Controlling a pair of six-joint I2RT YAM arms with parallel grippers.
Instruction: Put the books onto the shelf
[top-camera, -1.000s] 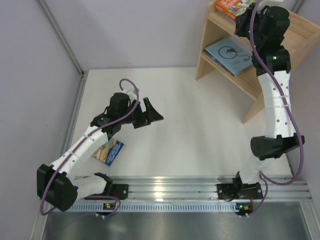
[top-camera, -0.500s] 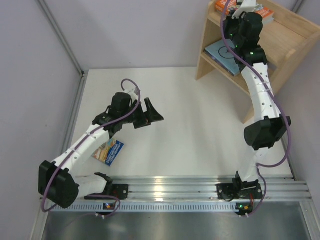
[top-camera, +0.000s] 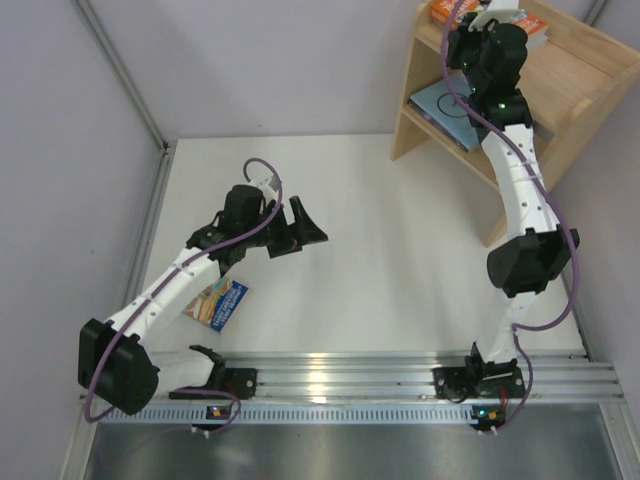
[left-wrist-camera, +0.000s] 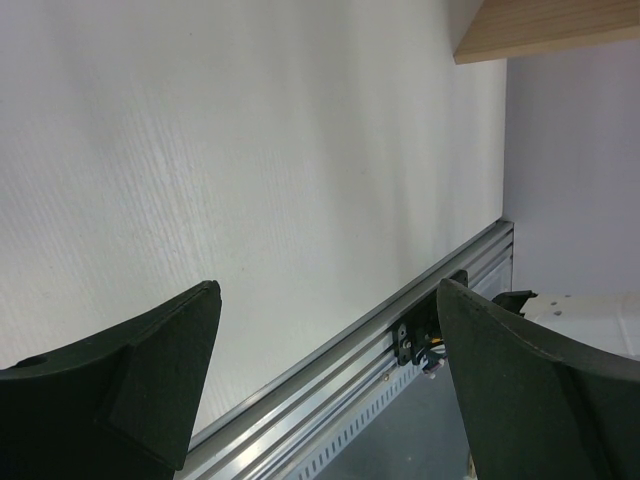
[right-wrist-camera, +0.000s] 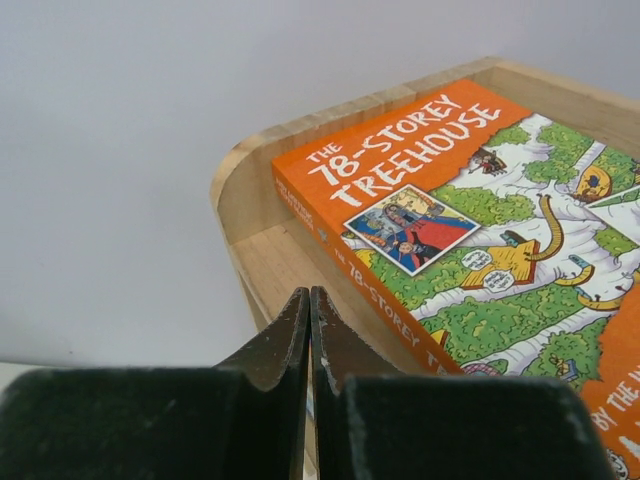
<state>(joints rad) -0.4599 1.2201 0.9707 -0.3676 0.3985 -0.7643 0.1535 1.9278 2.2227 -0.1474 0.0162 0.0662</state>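
Observation:
The wooden shelf (top-camera: 585, 75) stands at the back right. An orange book (top-camera: 447, 12) lies flat on its top tier, and a light-blue book (top-camera: 447, 108) lies on the lower tier. My right gripper (top-camera: 476, 30) hovers at the front left corner of the top tier, shut and holding nothing. In the right wrist view its fingertips (right-wrist-camera: 309, 293) press together just left of the orange book (right-wrist-camera: 450, 230). A colourful blue book (top-camera: 217, 303) lies on the table under my left forearm. My left gripper (top-camera: 305, 232) is open and empty over the table, to the right of that book.
Grey walls close in the white table (top-camera: 380, 260) at the back and left. An aluminium rail (top-camera: 340, 375) with both arm bases runs along the near edge. In the left wrist view, the open gripper (left-wrist-camera: 328, 290) frames this rail (left-wrist-camera: 330, 380), with a shelf edge (left-wrist-camera: 550, 25) at the upper right.
My right arm has swung left along the shelf's top tier and now stands nearly still. The left arm and the book on the table have not moved.

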